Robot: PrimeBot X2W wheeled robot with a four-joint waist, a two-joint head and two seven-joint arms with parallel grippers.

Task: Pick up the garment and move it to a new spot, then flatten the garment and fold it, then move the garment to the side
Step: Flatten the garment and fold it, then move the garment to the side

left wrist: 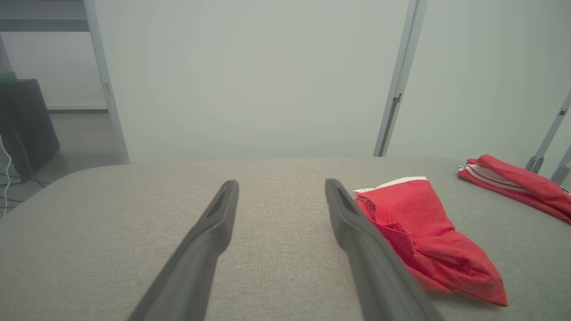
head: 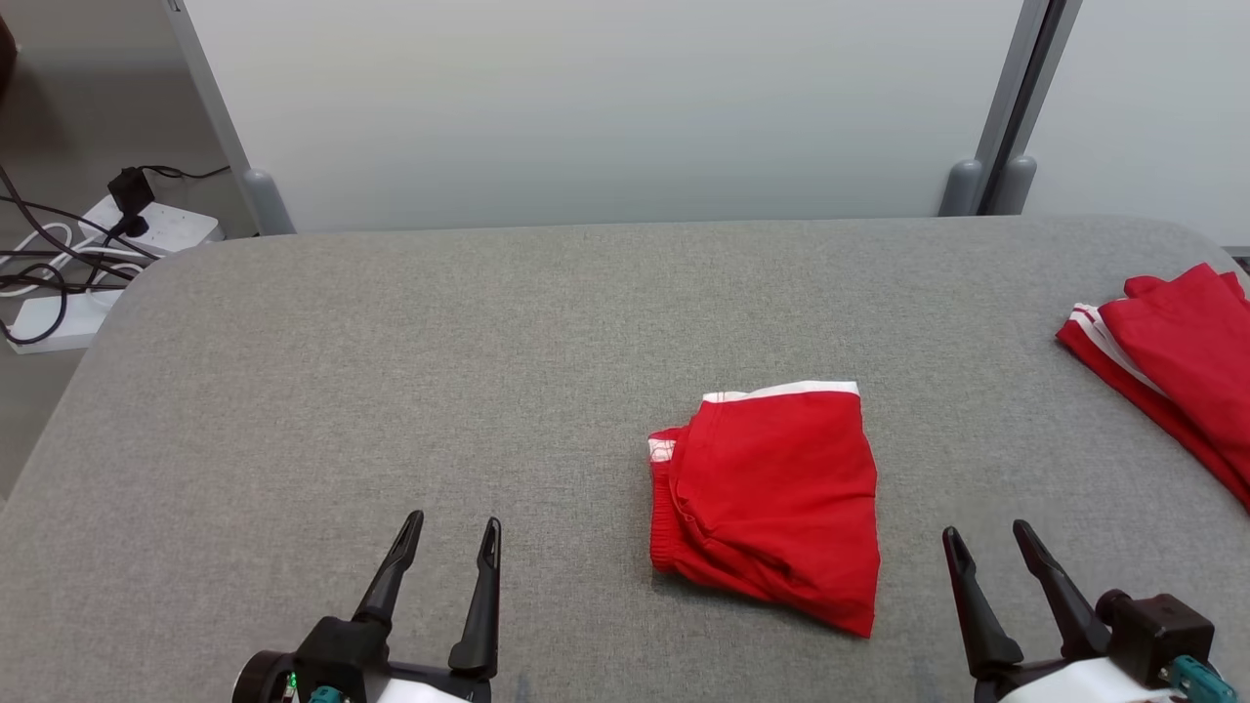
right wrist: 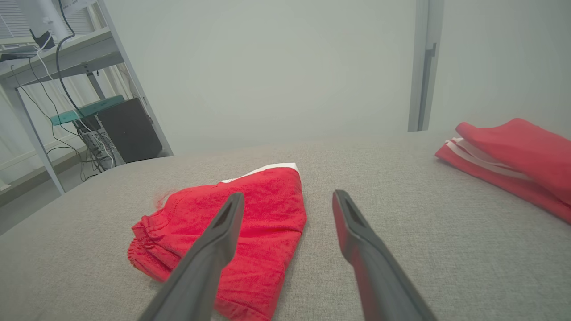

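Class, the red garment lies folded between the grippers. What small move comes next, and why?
Probably ease the right gripper, the nearer one, toward the garment: it already lies folded, the left gripper is open too, and only moving it aside remains.

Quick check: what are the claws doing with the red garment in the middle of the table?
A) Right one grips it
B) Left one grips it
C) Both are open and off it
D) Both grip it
C: the left claw and right claw stand open on either side of the red garment, with bare table between.
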